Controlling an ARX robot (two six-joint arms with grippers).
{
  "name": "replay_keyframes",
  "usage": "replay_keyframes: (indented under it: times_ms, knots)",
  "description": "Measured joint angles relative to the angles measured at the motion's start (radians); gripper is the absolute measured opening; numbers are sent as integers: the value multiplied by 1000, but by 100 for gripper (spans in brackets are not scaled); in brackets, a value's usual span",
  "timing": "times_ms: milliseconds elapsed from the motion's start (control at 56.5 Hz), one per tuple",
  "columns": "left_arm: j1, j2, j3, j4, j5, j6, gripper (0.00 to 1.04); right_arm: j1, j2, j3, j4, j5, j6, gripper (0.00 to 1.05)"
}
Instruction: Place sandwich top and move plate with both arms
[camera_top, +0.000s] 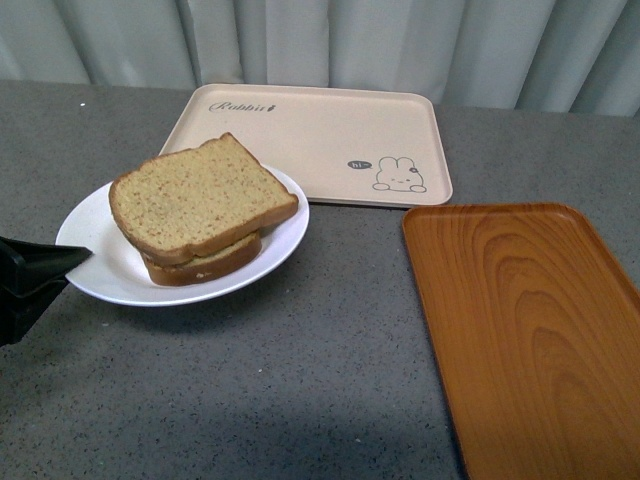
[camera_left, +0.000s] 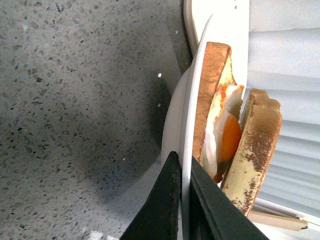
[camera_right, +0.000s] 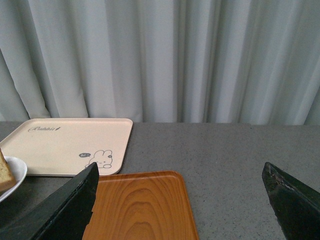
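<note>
Sandwich top (camera_top: 200, 195): laid askew on the lower slice (camera_top: 205, 262), overhanging it; placement is judged done.
Filling: a fried egg (camera_left: 227, 137) is seen between the two slices in the left wrist view; the top is judged to rest loosely.
Plate (camera_top: 100, 272): held up off the grey table (camera_top: 300, 400); its nearest rim is taken between the fingers of the left gripper (camera_left: 183, 167); the sandwich lies just beyond the fingertips.
Left gripper state: one finger (camera_left: 160, 210) is under the rim and the other over it; it appears clenched on the plate, no gap being made out.
Right gripper (camera_right: 180, 167): fingers (camera_right: 70, 210) are spread wide and nothing is held; the orange tray (camera_right: 140, 205) lies below and ahead of it; the plate is well apart, off to its side; this gripper is not seen in the front view.
Step in hand: the plate move with both arms, judged barely begun; only one side is gripped.
Doing it well: the right gripper is to be brought to the rim opposite the left gripper; one finger is to be slid under and one over, kept clear of the bread; both sides are to be moved together and held level, slowly, lest the top slide on the egg.
Destination: the rabbit tray (camera_top: 320, 130) lies beyond the plate from the left gripper; which tray is meant cannot be told.
</note>
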Motion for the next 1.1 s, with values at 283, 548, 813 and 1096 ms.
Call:
replay_keyframes:
  times_ms: [283,548,813,1096]
  knots:
    - [0,-21,48,-24,-53,-53,4,0,0,0,0,0,0,96]
    - [-88,-8,291,-167,-127,-82,4,0,0,0,0,0,0,96]
    - [-195,100,557,-302,-165,-89,4,0,0,0,0,0,0,96]
    - [-275,249,745,-411,-227,-77,4,0,0,0,0,0,0,96]
